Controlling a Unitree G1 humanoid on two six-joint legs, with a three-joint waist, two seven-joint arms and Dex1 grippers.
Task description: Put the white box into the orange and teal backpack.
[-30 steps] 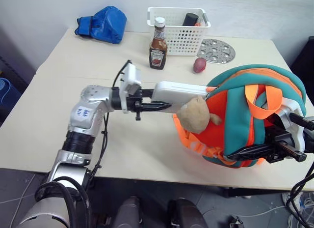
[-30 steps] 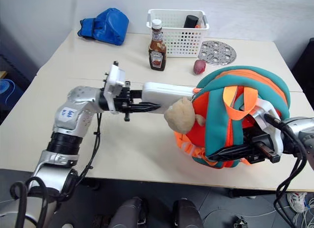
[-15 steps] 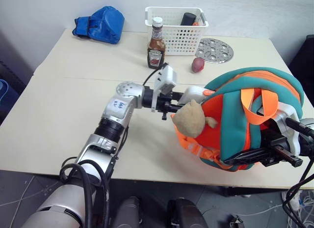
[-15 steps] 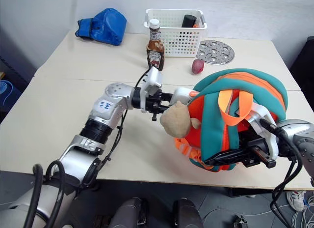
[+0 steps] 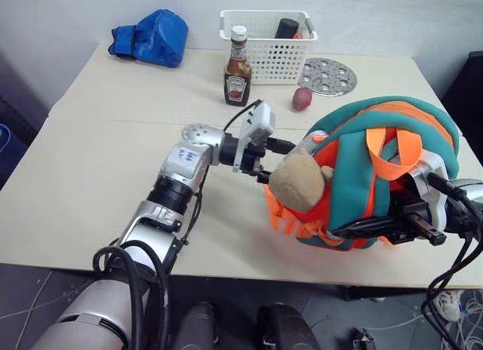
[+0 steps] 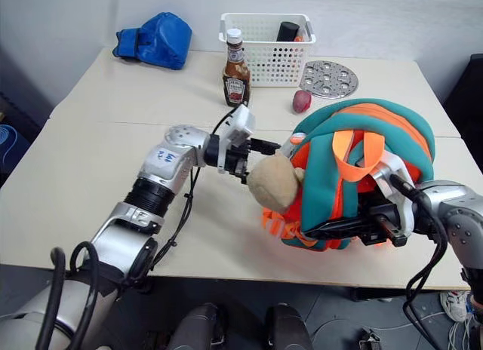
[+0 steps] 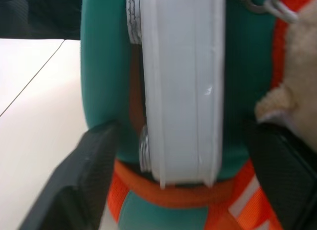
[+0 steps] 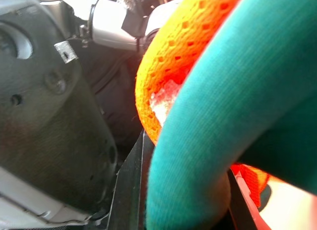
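The orange and teal backpack (image 5: 377, 161) stands on the right side of the table, its opening turned left. The white box (image 7: 181, 91) is pushed into that opening between teal edges, with only its near end showing. My left gripper (image 5: 278, 160) is at the opening and open: its black fingers (image 7: 94, 175) stand either side of the box end with gaps. A beige plush cat charm (image 5: 298, 182) hangs just below it. My right gripper (image 5: 355, 229) is shut on a teal strap (image 8: 223, 116) at the backpack's front right.
A ketchup bottle (image 5: 238, 67), a white perforated basket (image 5: 272, 37), a round metal plate with holes (image 5: 326, 76) and a small reddish fruit (image 5: 302, 99) stand behind the backpack. A blue bag (image 5: 151, 37) lies at the far left corner.
My left gripper moved right and pushed the white box from mostly outside to almost fully inside the backpack. Its fingers then opened off the box. The right gripper kept its hold.
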